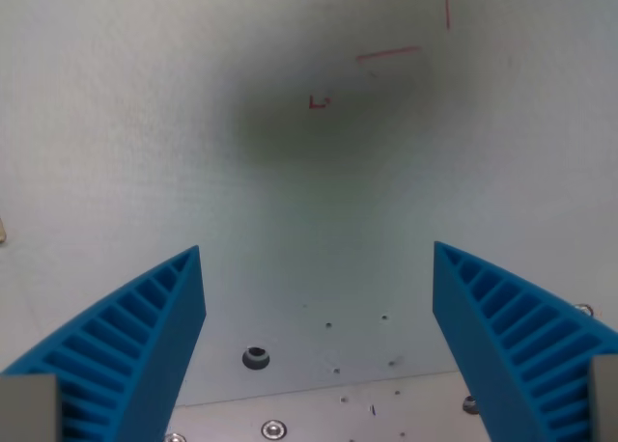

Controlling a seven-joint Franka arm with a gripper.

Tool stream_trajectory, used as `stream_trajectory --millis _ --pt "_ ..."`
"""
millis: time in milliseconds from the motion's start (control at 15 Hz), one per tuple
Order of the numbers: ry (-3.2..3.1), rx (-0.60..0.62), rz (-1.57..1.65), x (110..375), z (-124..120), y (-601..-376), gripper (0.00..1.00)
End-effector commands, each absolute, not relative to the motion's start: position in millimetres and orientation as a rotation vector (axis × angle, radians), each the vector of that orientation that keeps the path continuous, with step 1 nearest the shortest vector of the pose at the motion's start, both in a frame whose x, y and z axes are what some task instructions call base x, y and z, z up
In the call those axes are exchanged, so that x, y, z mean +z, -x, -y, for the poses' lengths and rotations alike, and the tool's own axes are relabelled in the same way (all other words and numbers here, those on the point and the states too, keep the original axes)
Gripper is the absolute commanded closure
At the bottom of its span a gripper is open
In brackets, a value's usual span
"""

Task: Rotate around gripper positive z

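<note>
The gripper (319,259) hangs over a pale, matte surface (116,124) with its jaws released, spread wide and grasping nothing. Its two blue ribbed fingers (145,336) rise from the bottom corners of the wrist view, one at the wrist view's left and one at the wrist view's right, with bare surface showing in the broad gap between them.

A soft dark shadow (309,114) lies on the surface ahead of the fingertips, toward the top of the view. Within and around it are thin red marks (388,52): a short slanted line, a small bracket-like mark below and to its left, and a vertical stroke near the top edge.

Toward the bottom of the view the pale sheet ends at an edge, with a lighter metal plate (319,418) beyond it. A round bolt hole (255,357) sits in the sheet near that edge, and screw heads (274,428) show on the plate.
</note>
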State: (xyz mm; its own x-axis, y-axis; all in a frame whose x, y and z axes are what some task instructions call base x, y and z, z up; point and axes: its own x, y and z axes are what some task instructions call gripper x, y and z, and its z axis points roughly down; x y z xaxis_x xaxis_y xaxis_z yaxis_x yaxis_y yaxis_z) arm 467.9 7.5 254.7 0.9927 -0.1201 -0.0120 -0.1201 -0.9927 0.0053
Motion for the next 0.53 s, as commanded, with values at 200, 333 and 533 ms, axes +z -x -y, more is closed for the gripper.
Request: stream_trajectory --millis 200,333,533 --pt "-3.103 -0.012 0.457 256.5 -7.4 -468.1 0.00" --pt "-3.098 -0.012 0.493 256.5 -7.4 -468.1 0.00" --pt "-3.088 -0.012 0.547 256.5 -7.4 -468.1 0.00"
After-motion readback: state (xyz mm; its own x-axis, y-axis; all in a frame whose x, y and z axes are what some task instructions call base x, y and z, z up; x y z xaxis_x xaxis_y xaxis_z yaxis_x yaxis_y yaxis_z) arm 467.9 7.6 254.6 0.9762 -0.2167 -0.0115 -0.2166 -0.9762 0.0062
